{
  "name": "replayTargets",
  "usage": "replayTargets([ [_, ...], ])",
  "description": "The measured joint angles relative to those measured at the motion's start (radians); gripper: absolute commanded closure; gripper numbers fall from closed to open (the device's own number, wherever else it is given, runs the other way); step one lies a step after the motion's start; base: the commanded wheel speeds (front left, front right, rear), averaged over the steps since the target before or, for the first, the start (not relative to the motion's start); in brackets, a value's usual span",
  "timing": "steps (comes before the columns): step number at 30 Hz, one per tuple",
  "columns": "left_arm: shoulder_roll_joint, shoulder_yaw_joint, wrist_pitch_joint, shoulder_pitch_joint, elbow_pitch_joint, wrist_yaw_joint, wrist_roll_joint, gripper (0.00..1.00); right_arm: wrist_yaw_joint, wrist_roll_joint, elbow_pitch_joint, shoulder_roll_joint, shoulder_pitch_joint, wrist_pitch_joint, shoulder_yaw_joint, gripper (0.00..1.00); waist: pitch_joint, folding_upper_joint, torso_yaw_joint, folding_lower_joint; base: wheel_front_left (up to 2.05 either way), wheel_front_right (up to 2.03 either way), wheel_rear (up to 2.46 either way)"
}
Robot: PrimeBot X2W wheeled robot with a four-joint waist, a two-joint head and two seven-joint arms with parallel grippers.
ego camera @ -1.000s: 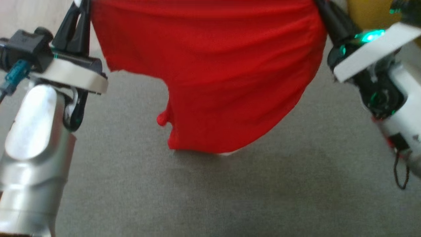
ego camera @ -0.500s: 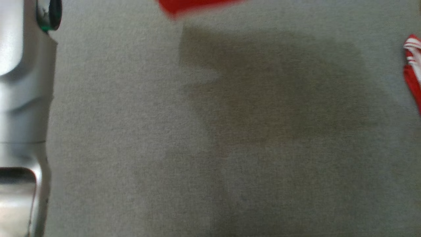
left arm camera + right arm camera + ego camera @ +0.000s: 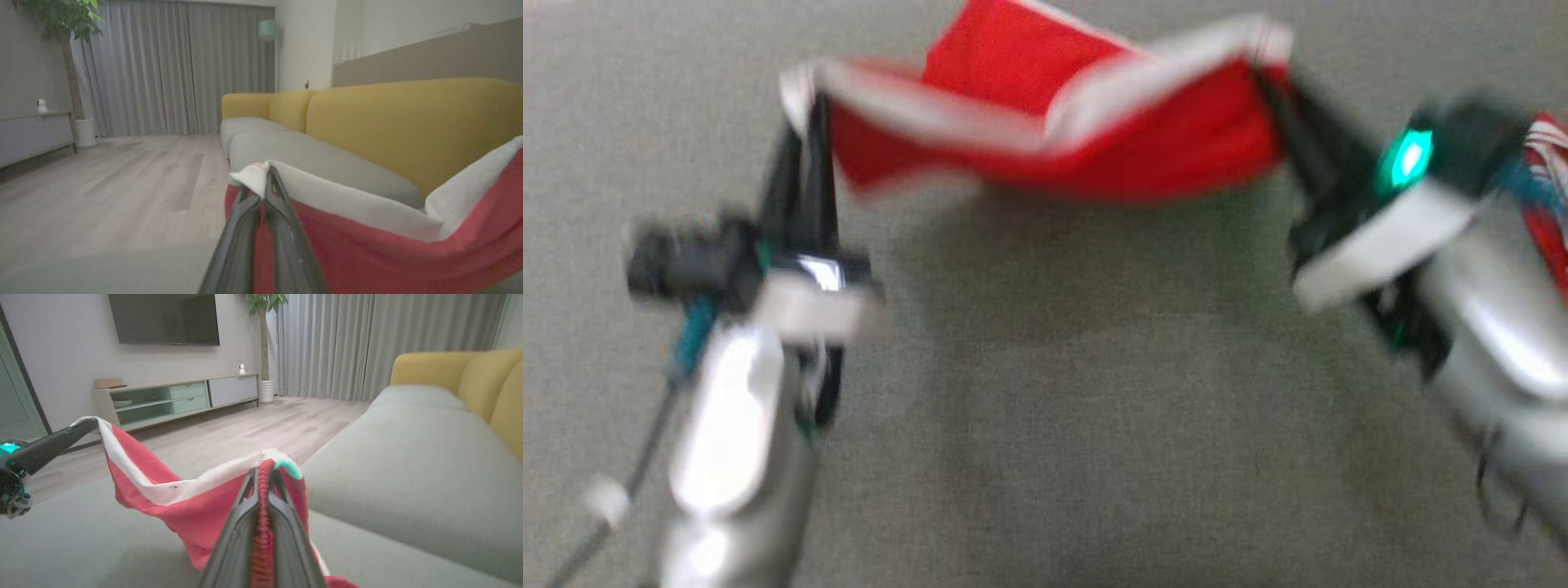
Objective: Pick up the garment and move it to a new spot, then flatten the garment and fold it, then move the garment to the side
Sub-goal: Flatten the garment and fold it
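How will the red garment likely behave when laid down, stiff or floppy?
Probably floppy: the red garment sags between the left gripper and right gripper, both pinching its white-trimmed edge. Likely light, since thin fingertip pinches carry it. It may bunch on the grey sofa seat rather than lie flat.

Garment (image 3: 1045, 147) between left fingers (image 3: 796, 180) and right fingers (image 3: 1311, 143), above cushion (image 3: 1094, 408)

Right of my left pincer (image 3: 267, 175) and running on ahead, I see a yellow-backed fabric sofa with grey seat cushions (image 3: 408, 122). Far ahead-left hang grey pleated curtains (image 3: 163, 69). Ahead-left of my right pincer (image 3: 263, 471) a pale wooden media console (image 3: 175, 398) sits below a dark wall-mounted television (image 3: 163, 318).
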Motion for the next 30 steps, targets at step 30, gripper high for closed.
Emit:
replayTargets([
  [30, 0.005, 0.07, 0.001, 0.319, -0.002, -0.079, 0.085, 1.0, 0.0, 0.154, -0.095, 0.121, 0.506, 0.001, -0.089, 1.0, -0.135, 0.0, -0.069, 0.0004, 0.0, 0.0, 0.0],
])
